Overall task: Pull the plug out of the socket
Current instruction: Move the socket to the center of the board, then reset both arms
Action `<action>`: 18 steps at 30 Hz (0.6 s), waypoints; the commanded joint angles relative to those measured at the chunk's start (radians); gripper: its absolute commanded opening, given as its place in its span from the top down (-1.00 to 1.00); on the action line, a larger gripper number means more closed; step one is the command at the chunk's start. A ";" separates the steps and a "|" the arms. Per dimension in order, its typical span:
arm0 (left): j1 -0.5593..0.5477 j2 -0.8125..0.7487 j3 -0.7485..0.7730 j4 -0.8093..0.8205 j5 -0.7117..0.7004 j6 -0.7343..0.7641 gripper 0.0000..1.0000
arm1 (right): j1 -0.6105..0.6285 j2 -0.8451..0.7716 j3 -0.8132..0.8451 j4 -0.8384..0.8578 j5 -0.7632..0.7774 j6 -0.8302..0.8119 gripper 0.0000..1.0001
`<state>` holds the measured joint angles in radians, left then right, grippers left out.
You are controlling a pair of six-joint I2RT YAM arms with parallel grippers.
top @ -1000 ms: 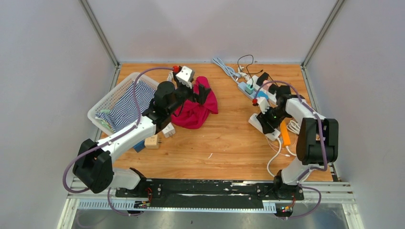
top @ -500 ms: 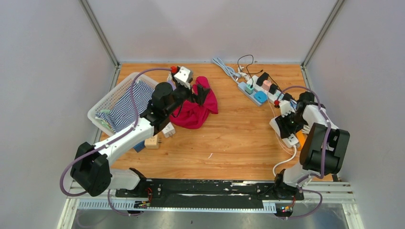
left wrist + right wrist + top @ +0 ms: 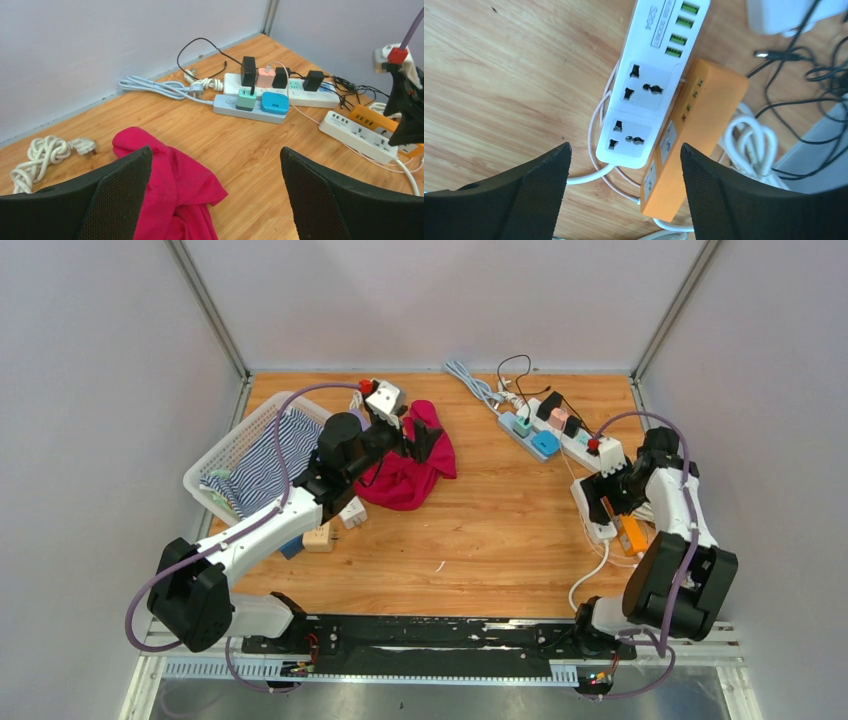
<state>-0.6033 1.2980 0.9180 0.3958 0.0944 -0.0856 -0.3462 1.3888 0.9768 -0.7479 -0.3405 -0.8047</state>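
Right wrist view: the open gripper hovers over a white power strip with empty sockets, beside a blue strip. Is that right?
No. In the right wrist view, an orange strip, not a blue one, lies beside the white power strip; the rest holds.

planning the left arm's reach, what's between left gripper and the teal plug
Left wrist view: red cloth under the left gripper, then bare wood up to the teal plug.

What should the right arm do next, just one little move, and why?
Probably lower the right gripper, jaws open and empty, to the orange strip. The orange strip lies right below it, within easy reach of the open jaws.
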 commanded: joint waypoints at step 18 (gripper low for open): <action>-0.070 0.004 0.054 -0.028 0.048 -0.053 -1.00 | -0.032 -0.297 0.295 -0.010 -0.393 0.303 -1.00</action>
<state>-0.6243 1.3029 0.9348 0.3950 0.1967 -0.1722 -0.3542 1.0992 1.2644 -0.7956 -0.6403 -0.6544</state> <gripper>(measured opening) 0.997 0.999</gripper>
